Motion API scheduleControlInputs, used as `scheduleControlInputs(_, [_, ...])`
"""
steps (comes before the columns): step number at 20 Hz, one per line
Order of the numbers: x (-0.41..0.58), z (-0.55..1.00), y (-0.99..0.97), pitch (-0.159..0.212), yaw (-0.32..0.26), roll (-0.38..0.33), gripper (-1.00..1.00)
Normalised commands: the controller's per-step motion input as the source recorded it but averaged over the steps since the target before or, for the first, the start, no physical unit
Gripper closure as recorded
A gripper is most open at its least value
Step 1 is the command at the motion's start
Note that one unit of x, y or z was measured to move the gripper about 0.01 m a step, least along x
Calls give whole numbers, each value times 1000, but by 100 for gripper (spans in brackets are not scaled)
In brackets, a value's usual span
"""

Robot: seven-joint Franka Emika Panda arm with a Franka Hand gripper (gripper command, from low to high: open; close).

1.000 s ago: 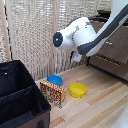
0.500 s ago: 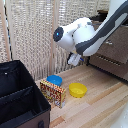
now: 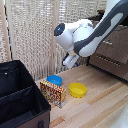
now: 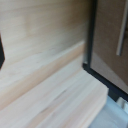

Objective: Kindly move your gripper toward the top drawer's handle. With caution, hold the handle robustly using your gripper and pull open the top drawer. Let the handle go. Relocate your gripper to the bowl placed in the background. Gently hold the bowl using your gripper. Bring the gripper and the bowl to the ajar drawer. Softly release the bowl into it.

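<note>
Exterior view: end effector point(image 3: 69, 61) hangs above wooden floor point(image 3: 100, 100), finger state indiscernible. Blue bowl point(image 3: 54, 80) below it, beside yellow bowl point(image 3: 77, 90). Drawer handle point(image 4: 121, 33) in wrist view, well apart.

Bulky glossy white arm point(image 3: 92, 37), blue-lit round joint cap point(image 3: 59, 29).

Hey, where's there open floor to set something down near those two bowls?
Bare wood floor lies on the exterior view's right of the yellow bowl, below the dresser. It is crowded where the blue bowl, patterned box and black bin cluster.
</note>
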Motion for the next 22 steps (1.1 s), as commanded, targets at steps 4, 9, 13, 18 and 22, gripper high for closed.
scheduleControlInputs(4, [472,0,163,0,-126,336,-100])
scheduleControlInputs(9, [495,0,149,-12,-125,301,-100])
scheduleControlInputs(13, [511,0,139,-23,-123,268,-100])
scheduleControlInputs(18, [590,13,142,-32,-105,195,-100])
scheduleControlInputs(22, [556,81,141,-30,-121,146,-100])
